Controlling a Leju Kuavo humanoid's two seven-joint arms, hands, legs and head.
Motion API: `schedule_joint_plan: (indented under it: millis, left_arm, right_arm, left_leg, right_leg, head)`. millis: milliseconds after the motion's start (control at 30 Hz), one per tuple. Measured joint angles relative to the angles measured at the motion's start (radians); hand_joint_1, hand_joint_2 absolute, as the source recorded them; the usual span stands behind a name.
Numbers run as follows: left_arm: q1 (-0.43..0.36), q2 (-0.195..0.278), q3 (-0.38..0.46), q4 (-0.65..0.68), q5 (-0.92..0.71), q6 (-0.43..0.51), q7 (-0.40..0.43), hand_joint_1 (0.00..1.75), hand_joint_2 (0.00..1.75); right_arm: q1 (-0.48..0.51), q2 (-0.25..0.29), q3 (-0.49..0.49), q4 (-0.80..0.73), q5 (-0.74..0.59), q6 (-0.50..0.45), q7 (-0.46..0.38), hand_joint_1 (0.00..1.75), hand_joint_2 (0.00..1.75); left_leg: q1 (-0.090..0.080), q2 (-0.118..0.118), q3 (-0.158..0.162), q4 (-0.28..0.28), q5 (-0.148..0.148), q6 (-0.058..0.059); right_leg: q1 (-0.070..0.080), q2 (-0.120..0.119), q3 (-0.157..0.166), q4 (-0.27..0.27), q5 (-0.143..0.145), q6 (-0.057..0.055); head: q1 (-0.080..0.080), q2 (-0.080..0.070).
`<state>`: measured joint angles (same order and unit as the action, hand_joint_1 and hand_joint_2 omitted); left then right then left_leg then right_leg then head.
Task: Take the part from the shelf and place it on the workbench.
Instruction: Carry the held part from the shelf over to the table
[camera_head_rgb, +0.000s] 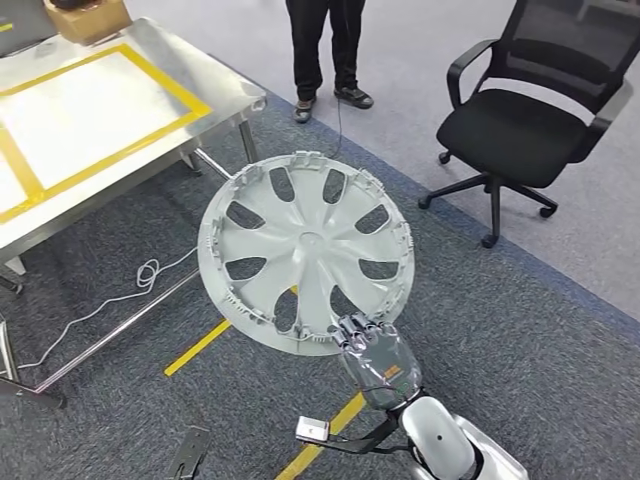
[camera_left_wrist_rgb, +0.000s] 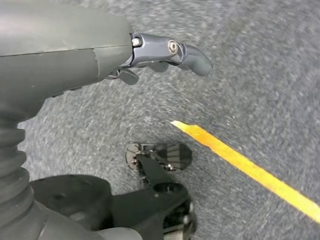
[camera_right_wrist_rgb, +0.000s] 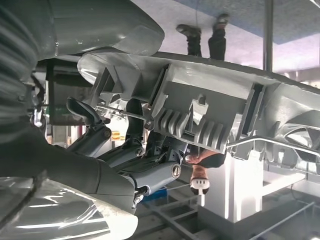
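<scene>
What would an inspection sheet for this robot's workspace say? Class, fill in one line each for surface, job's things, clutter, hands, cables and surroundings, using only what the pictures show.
Surface: steel workbench at upper left, marked with yellow tape rectangles; nothing on the taped area seen.
Job's things: grey wheel cover held over the carpet, not yet on the workbench.
Clutter: cardboard box at the workbench's far edge.
Hands: right hand grips the wheel cover's near rim; left hand hangs above the floor, holding nothing.
Cables: white cord looped on the carpet under the workbench.
Surroundings: black office chair, a person's legs, yellow floor tape.
</scene>
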<state>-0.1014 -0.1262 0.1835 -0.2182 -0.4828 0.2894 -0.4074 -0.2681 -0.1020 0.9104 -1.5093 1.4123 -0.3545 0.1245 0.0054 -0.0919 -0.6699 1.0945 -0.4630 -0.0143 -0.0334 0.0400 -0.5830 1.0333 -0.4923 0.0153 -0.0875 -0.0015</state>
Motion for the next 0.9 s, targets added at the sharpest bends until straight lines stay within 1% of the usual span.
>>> schedule_joint_plan:
  millis: [33, 67, 100, 133, 167, 200, 233, 267, 300, 333, 367, 400, 433, 467, 500, 533, 567, 600, 633, 667, 700, 733, 767, 800, 833, 867, 900]
  left_arm:
    - [-0.001, 0.000, 0.000, 0.000, -0.001, 0.000, 0.000, 0.00, 1.75]
    - [-0.002, 0.000, 0.000, 0.000, -0.001, 0.000, 0.000, 0.00, 1.75]
    - [-0.002, 0.000, 0.000, 0.000, -0.002, 0.000, 0.000, 0.00, 1.75]
    - [-0.001, 0.000, 0.000, 0.000, -0.002, 0.000, 0.000, 0.00, 1.75]
    - [0.000, 0.000, 0.000, 0.000, -0.002, 0.000, 0.000, 0.00, 1.75]
    - [0.001, 0.000, 0.000, 0.000, -0.002, 0.000, 0.000, 0.00, 1.75]
    - [0.002, 0.000, 0.001, 0.000, -0.002, 0.000, 0.000, 0.00, 1.75]
    - [0.001, 0.000, 0.001, 0.000, -0.002, 0.000, 0.000, 0.00, 1.75]
    - [0.000, 0.000, 0.002, 0.000, -0.002, 0.000, 0.000, 0.00, 1.75]
    - [-0.002, 0.000, 0.002, 0.000, -0.002, 0.000, 0.000, 0.00, 1.75]
    - [-0.002, 0.000, 0.002, 0.000, -0.002, 0.000, -0.001, 0.00, 1.75]
    - [-0.001, 0.000, 0.003, 0.000, -0.002, 0.000, -0.001, 0.00, 1.75]
    - [0.002, 0.000, 0.003, 0.000, -0.002, 0.000, -0.001, 0.00, 1.75]
    - [0.004, 0.000, 0.003, 0.000, -0.002, 0.001, -0.001, 0.00, 1.75]
    - [0.004, 0.000, 0.004, 0.000, -0.002, 0.001, -0.001, 0.00, 1.75]
    - [0.003, -0.001, 0.004, 0.000, -0.002, 0.001, -0.002, 0.00, 1.75]
    - [0.001, -0.002, 0.004, 0.000, -0.002, 0.000, -0.002, 0.00, 1.75]
    - [-0.001, -0.004, 0.004, 0.000, -0.002, 0.000, -0.002, 0.00, 1.75]
    - [-0.001, -0.005, 0.004, 0.000, -0.002, -0.001, -0.002, 0.00, 1.75]
    - [-0.001, -0.005, 0.004, 0.000, -0.002, -0.001, -0.002, 0.00, 1.75]
    - [0.000, -0.005, 0.004, 0.000, -0.002, -0.001, -0.002, 0.00, 1.75]
    - [0.001, -0.006, 0.004, 0.000, -0.002, -0.001, -0.002, 0.00, 1.75]
    - [0.001, -0.006, 0.004, 0.000, -0.002, -0.001, -0.002, 0.00, 1.75]
    - [0.000, -0.006, 0.005, 0.000, -0.002, -0.001, -0.002, 0.00, 1.75]
    - [-0.001, -0.006, 0.005, 0.000, -0.002, -0.001, -0.002, 0.00, 1.75]
    - [-0.001, -0.006, 0.005, 0.000, -0.002, -0.001, -0.002, 0.00, 1.75]
    - [0.000, -0.006, 0.005, 0.000, -0.002, -0.001, -0.002, 0.00, 1.75]
  right_arm:
    - [-0.001, 0.000, 0.000, 0.000, 0.000, 0.000, 0.001, 1.75, 1.75]
    - [-0.002, 0.000, -0.001, 0.000, 0.000, 0.000, 0.001, 1.75, 1.75]
    - [-0.002, 0.000, -0.001, 0.000, 0.000, 0.000, 0.001, 1.75, 1.75]
    - [-0.001, 0.000, -0.002, 0.000, 0.000, 0.000, 0.001, 1.75, 1.75]
    - [-0.001, 0.000, -0.002, 0.001, 0.000, 0.000, 0.001, 1.75, 1.75]
    - [-0.001, 0.000, -0.002, 0.001, 0.000, 0.000, 0.000, 1.75, 1.75]
    - [-0.001, 0.000, -0.002, 0.001, 0.000, 0.000, -0.001, 1.75, 1.75]
    - [-0.001, 0.000, -0.002, 0.000, 0.001, 0.000, -0.002, 1.75, 1.75]
    - [-0.001, 0.001, -0.002, 0.000, 0.001, -0.001, -0.003, 1.75, 1.75]
    - [-0.001, 0.001, -0.002, 0.000, 0.001, -0.001, -0.003, 1.75, 1.75]
    - [-0.002, 0.001, -0.002, 0.000, 0.001, -0.001, -0.003, 1.75, 1.75]
    - [-0.002, 0.001, -0.002, 0.000, 0.000, -0.001, -0.002, 1.75, 1.75]
    - [-0.002, 0.000, -0.002, -0.001, 0.000, -0.001, -0.002, 1.75, 1.75]
    - [-0.003, 0.000, -0.002, -0.001, 0.000, -0.001, -0.002, 1.75, 1.75]
    - [-0.003, 0.000, -0.002, -0.001, 0.000, -0.002, -0.002, 1.75, 1.75]
    - [-0.003, 0.000, -0.002, -0.001, 0.001, -0.002, -0.002, 1.75, 1.75]
    - [-0.003, 0.000, -0.002, -0.001, 0.001, -0.002, -0.002, 1.75, 1.75]
    - [-0.002, -0.001, -0.002, -0.001, 0.001, -0.002, -0.003, 1.75, 1.75]
    - [0.000, -0.001, -0.002, -0.001, 0.001, -0.002, -0.003, 1.75, 1.75]
    - [0.003, -0.001, -0.002, -0.001, 0.001, -0.002, -0.004, 1.75, 1.75]
    - [0.005, -0.001, -0.002, 0.000, 0.001, -0.002, -0.004, 1.75, 1.75]
    - [0.005, -0.002, -0.002, 0.000, 0.001, -0.002, -0.005, 1.75, 1.75]
    - [0.004, -0.002, -0.003, 0.000, 0.001, -0.002, -0.005, 1.75, 1.75]
    - [0.002, -0.002, -0.003, 0.000, 0.001, -0.003, -0.005, 1.75, 1.75]
    - [0.002, -0.002, -0.003, -0.001, 0.001, -0.003, -0.005, 1.75, 1.75]
    - [0.002, -0.002, -0.003, -0.001, 0.001, -0.004, -0.006, 1.75, 1.75]
    - [0.002, -0.002, -0.003, -0.001, 0.001, -0.004, -0.007, 1.75, 1.75]
  left_leg:
    - [-0.001, 0.036, -0.025, 0.057, -0.030, -0.003]
    - [0.000, 0.061, -0.056, 0.125, -0.060, -0.006]
    - [0.001, 0.074, -0.082, 0.184, -0.082, -0.008]
    - [0.002, 0.080, -0.096, 0.218, -0.088, -0.009]
    - [0.002, 0.082, -0.094, 0.218, -0.078, -0.009]
    - [0.002, 0.086, -0.071, 0.175, -0.049, -0.006]
    - [-0.001, 0.100, -0.036, 0.107, -0.013, 0.000]
    - [-0.007, 0.123, -0.001, 0.041, 0.011, 0.007]
    - [-0.015, 0.144, 0.028, -0.016, 0.026, 0.016]
    - [-0.021, 0.160, 0.042, -0.045, 0.028, 0.023]
    - [-0.026, 0.163, 0.044, -0.053, 0.022, 0.028]
    - [-0.026, 0.152, 0.044, -0.060, 0.022, 0.033]
    - [-0.023, 0.141, 0.045, -0.064, 0.023, 0.037]
    - [-0.020, 0.129, 0.048, -0.069, 0.026, 0.042]
    - [-0.015, 0.118, 0.051, -0.074, 0.028, 0.047]
    - [-0.012, 0.108, 0.052, -0.076, 0.030, 0.051]
    - [-0.011, 0.095, 0.052, -0.076, 0.030, 0.054]
    - [-0.011, 0.082, 0.052, -0.076, 0.030, 0.055]
    - [-0.011, 0.069, 0.052, -0.075, 0.030, 0.056]
    - [-0.010, 0.053, 0.053, -0.075, 0.030, 0.056]
    - [-0.009, 0.038, 0.053, -0.073, 0.029, 0.055]
    - [-0.007, 0.022, 0.053, -0.071, 0.028, 0.053]
    - [-0.007, 0.008, 0.052, -0.066, 0.025, 0.049]
    - [-0.007, -0.005, 0.047, -0.059, 0.022, 0.044]
    - [-0.006, -0.017, 0.042, -0.053, 0.021, 0.038]
    - [-0.005, -0.028, 0.036, -0.050, 0.021, 0.032]
    - [-0.003, -0.040, 0.032, -0.049, 0.022, 0.027]
  right_leg:
    - [0.003, -0.016, 0.003, -0.002, 0.000, -0.005]
    - [0.005, -0.032, 0.004, -0.002, -0.002, -0.009]
    - [0.007, -0.049, 0.005, -0.002, -0.003, -0.010]
    - [0.009, -0.064, 0.006, -0.002, -0.005, -0.012]
    - [0.010, -0.078, 0.008, -0.002, -0.007, -0.012]
    - [0.011, -0.091, 0.011, -0.002, -0.009, -0.012]
    - [0.012, -0.103, 0.015, -0.002, -0.012, -0.010]
    - [0.015, -0.115, 0.019, -0.002, -0.015, -0.007]
    - [0.018, -0.127, 0.023, -0.002, -0.019, -0.003]
    - [0.020, -0.139, 0.025, -0.003, -0.022, 0.001]
    - [0.023, -0.151, 0.027, -0.004, -0.024, 0.005]
    - [0.024, -0.163, 0.031, -0.006, -0.026, 0.010]
    - [0.023, -0.161, 0.032, -0.005, -0.030, 0.015]
    - [0.021, -0.142, 0.028, 0.006, -0.040, 0.020]
    - [0.019, -0.113, 0.013, 0.038, -0.059, 0.023]
    - [0.017, -0.079, -0.015, 0.092, -0.086, 0.026]
    - [0.016, -0.056, -0.050, 0.160, -0.115, 0.028]
    - [0.016, -0.046, -0.088, 0.228, -0.138, 0.030]
    - [0.016, -0.043, -0.117, 0.274, -0.146, 0.032]
    - [0.015, -0.041, -0.131, 0.285, -0.133, 0.034]
    - [0.014, -0.039, -0.127, 0.256, -0.101, 0.034]
    - [0.012, -0.028, -0.107, 0.197, -0.058, 0.035]
    - [0.008, -0.004, -0.080, 0.128, -0.020, 0.036]
    - [0.003, 0.021, -0.054, 0.068, 0.002, 0.035]
    - [0.001, 0.040, -0.037, 0.032, 0.010, 0.033]
    - [0.000, 0.049, -0.028, 0.017, 0.006, 0.029]
    - [0.001, 0.041, -0.023, 0.013, 0.003, 0.024]
  head:
    - [-0.004, 0.000]
    - [-0.006, 0.000]
    - [-0.006, 0.000]
    - [-0.007, 0.000]
    - [-0.007, 0.000]
    - [-0.007, 0.000]
    - [-0.007, 0.000]
    - [-0.007, 0.000]
    - [-0.007, 0.000]
    - [-0.006, 0.000]
    - [-0.005, 0.000]
    - [-0.005, 0.000]
    - [-0.004, 0.000]
    - [-0.003, 0.000]
    - [-0.001, 0.000]
    - [0.001, 0.000]
    - [0.002, 0.000]
    - [0.003, 0.000]
    - [0.003, 0.000]
    - [0.004, 0.000]
    - [0.003, 0.000]
    - [0.004, 0.000]
    - [0.004, 0.000]
    - [0.004, 0.000]
    - [0.004, 0.000]
    - [0.004, 0.000]
    - [0.004, 0.000]
